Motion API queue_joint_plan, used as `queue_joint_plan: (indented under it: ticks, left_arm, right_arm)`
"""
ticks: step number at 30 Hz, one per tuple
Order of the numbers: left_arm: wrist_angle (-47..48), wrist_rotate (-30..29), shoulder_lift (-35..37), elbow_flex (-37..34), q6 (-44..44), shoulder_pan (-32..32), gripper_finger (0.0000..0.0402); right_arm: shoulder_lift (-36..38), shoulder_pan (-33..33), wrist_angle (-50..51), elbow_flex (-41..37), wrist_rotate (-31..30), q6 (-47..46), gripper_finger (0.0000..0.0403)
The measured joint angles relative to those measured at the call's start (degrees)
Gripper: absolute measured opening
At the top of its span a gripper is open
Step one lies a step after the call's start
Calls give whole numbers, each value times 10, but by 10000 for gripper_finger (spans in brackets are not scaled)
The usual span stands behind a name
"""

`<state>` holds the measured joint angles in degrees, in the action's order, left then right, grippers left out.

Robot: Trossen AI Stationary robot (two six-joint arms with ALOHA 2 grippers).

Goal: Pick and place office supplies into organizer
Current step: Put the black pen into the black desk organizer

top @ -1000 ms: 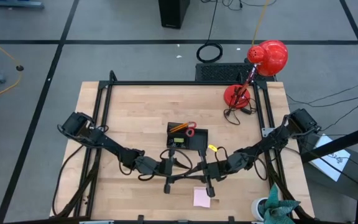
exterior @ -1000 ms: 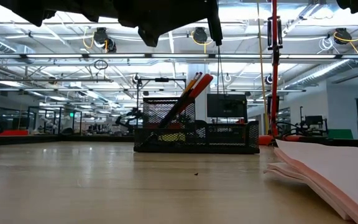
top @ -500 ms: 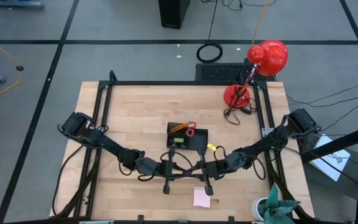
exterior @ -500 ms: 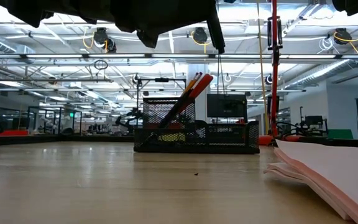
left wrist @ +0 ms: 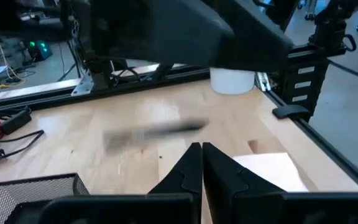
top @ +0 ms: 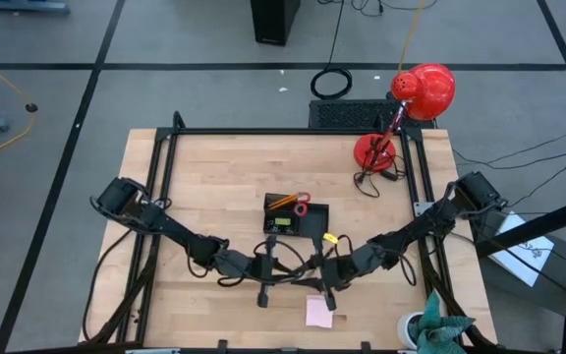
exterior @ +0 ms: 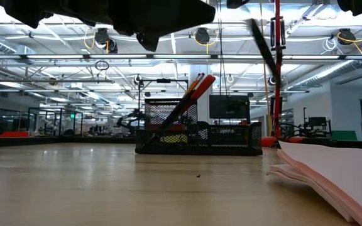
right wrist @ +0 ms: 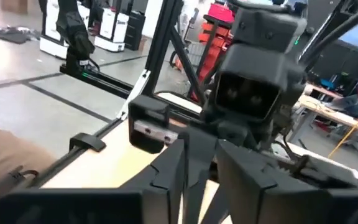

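pen (left wrist: 151,132) lies crosswise just beyond the clenched, empty left gripper (left wrist: 201,163); right gripper (right wrist: 197,163) slightly parted, nothing visibly held.

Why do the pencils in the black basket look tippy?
Tilted, not upright. In the low view the orange pencils lean sideways, poking above the tall part of the organizer.

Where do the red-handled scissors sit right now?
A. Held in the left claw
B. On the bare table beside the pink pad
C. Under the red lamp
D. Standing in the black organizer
D: in the high view the red-handled scissors stand in the organizer, next to the orange pencils.
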<state>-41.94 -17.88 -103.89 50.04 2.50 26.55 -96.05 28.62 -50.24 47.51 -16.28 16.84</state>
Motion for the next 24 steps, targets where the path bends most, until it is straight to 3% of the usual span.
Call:
queue_joint_plan:
  ticks: [11, 14, 21, 24]
  left_arm:
    - [20, 0, 0, 0, 0, 2, 5]
    - [42, 0, 0, 0, -17, 2, 4]
    - [97, -2, 0, 0, -42, 2, 24]
    - [108, -1, 0, 0, -49, 3, 25]
  right_arm:
    - [1, 7, 45, 0, -81, -28, 156]
    - [13, 19, 94, 0, -109, -118, 161]
    - [81, 34, 341, 0, -214, -371, 152]
    - [102, 24, 433, 0, -201, -477, 153]
